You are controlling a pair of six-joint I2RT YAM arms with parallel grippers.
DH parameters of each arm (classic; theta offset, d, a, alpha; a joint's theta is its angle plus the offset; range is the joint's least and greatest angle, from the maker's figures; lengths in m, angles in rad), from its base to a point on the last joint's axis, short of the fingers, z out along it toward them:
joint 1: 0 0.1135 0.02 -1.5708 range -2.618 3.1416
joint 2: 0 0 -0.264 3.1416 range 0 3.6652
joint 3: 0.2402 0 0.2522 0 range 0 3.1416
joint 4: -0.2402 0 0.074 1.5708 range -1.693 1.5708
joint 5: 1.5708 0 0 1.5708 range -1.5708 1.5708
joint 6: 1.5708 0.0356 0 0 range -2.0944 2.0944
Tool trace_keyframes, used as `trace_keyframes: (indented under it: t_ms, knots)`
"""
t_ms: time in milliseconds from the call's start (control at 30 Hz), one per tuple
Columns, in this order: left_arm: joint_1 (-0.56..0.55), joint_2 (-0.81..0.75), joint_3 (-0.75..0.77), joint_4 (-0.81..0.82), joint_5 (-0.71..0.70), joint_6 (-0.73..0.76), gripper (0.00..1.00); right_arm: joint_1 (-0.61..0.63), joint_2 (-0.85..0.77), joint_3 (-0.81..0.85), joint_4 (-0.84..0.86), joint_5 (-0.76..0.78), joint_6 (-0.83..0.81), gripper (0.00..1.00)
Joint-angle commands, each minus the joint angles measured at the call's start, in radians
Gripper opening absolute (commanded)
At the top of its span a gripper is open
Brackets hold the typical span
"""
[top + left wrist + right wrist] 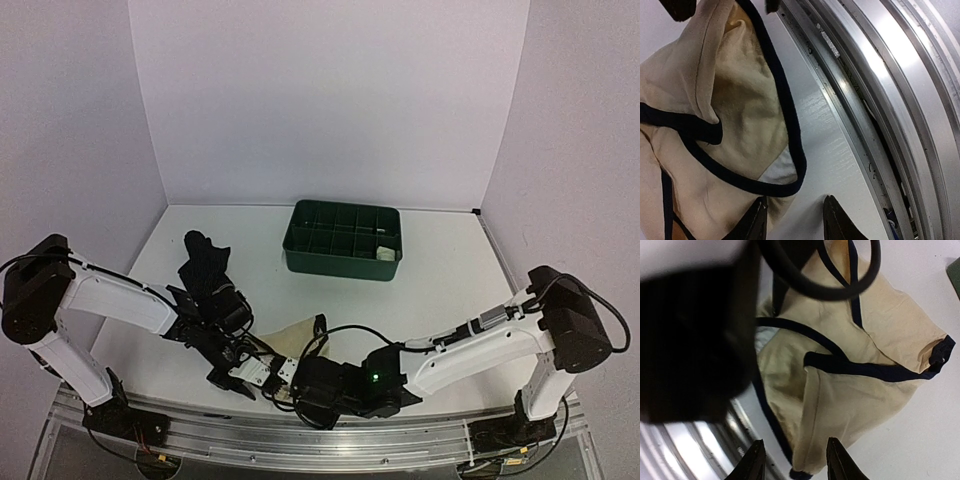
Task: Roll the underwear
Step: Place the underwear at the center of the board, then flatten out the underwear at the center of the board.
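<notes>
Because the cream underwear with black edging point(855, 390) lies crumpled at the near edge of the bench point(450, 270), just beside the aluminium rail point(900, 100), the chief hazard is that a pull toward the arms drags its hem onto that rail.

Left gripper point(795, 200): jaws released and parted, bare bench between them. One finger sits at the hem; contact unconfirmed.

Right gripper point(796, 442): jaws released and parted above the opposite hem, no cloth pinched.

The garment is unrolled, loosely folded on itself. Closing on one layer or on the edging alone would likely lift a single flap and give a lopsided roll. Both wrists crowd one spot, so a clash or a snag on the looping cable point(840, 290) is possible.

The black underwear point(205, 262) lies well apart, behind the left arm. A blurred dark mass blocks much of the right wrist view. The pale item point(383, 252) in the green tray point(340, 268) is too small to identify.
</notes>
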Motion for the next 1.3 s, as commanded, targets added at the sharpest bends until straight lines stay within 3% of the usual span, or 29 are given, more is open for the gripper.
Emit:
trace_keyframes:
  t_ms: [0, 133, 467, 600, 867, 1033, 1133, 1200, 1267]
  knots:
    - [-0.005, -0.001, -0.018, 0.083, -0.026, 0.012, 0.33, -0.012, -0.052, -0.075, 0.303, 0.044, -0.196, 0.41]
    - [-0.004, 0.002, -0.025, 0.106, -0.034, -0.005, 0.25, -0.012, 0.011, -0.08, 0.329, 0.066, -0.289, 0.43]
    - [-0.003, -0.022, -0.05, 0.126, -0.049, -0.007, 0.11, -0.064, 0.068, -0.1, 0.352, 0.076, -0.293, 0.38]
    - [-0.003, -0.021, -0.044, 0.142, -0.06, -0.024, 0.01, -0.088, 0.071, -0.111, 0.352, 0.06, -0.295, 0.38]
    - [-0.002, -0.022, -0.03, 0.138, -0.077, -0.048, 0.0, -0.107, 0.067, -0.126, 0.344, 0.023, -0.284, 0.28]
    - [-0.003, -0.027, -0.011, 0.112, -0.057, -0.071, 0.0, -0.107, 0.029, -0.161, 0.331, -0.055, -0.306, 0.42]
    - [-0.003, -0.025, -0.005, 0.105, -0.049, -0.075, 0.0, -0.107, 0.038, -0.147, 0.31, -0.061, -0.318, 0.44]
    - [-0.002, -0.025, -0.005, 0.104, -0.051, -0.075, 0.0, -0.108, 0.052, -0.144, 0.309, -0.034, -0.309, 0.4]
    - [-0.002, -0.027, -0.005, 0.101, -0.053, -0.075, 0.0, -0.112, 0.059, -0.139, 0.307, -0.008, -0.294, 0.29]
